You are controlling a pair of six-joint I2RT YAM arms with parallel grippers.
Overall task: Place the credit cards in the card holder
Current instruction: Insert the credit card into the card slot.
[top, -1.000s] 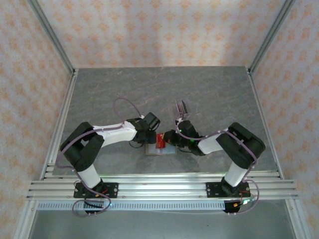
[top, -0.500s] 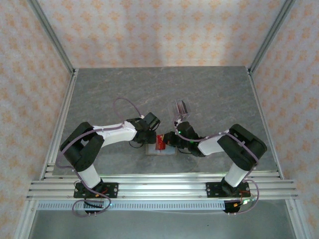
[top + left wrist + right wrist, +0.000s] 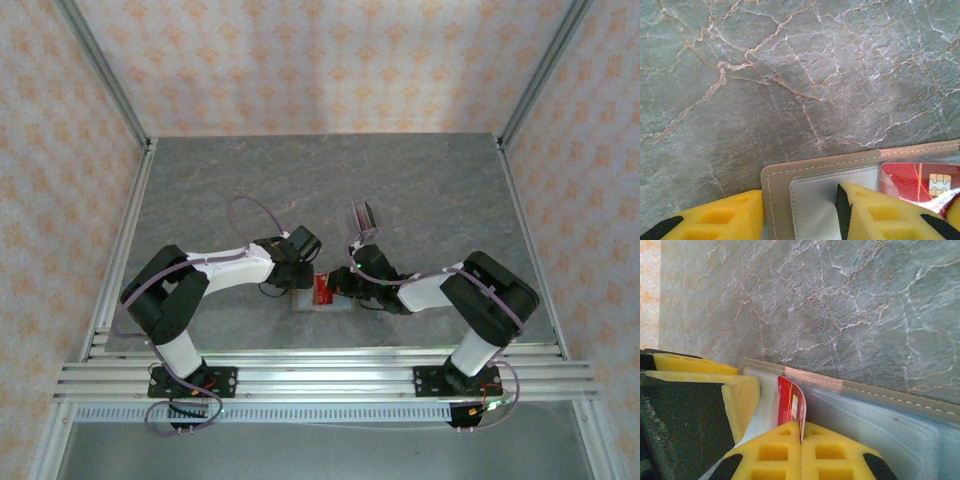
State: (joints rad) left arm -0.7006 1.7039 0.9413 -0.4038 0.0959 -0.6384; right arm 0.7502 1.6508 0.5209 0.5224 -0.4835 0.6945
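Grey veined stone makes up the bench (image 3: 430,180), closed in by peach patterned walls. The card holder (image 3: 790,172) lies open on it between my two arms. At the holder's left edge my left gripper (image 3: 799,215) stands part spread. One finger is on bare stone just beside that edge and the other rests on the pale grey lining. It clasps nothing I can see and looks to be pinning the holder flat. Just right of that finger a red credit card (image 3: 790,402) stands on edge, chip face toward my left gripper, its lower edge down at the lining. My right gripper (image 3: 801,432) is pressed together on the card's near end. I judge this to be the insertion step, with the card at a pocket but not yet seated. Next I should slide it squarely into the pocket mouth while the holder is held flat.
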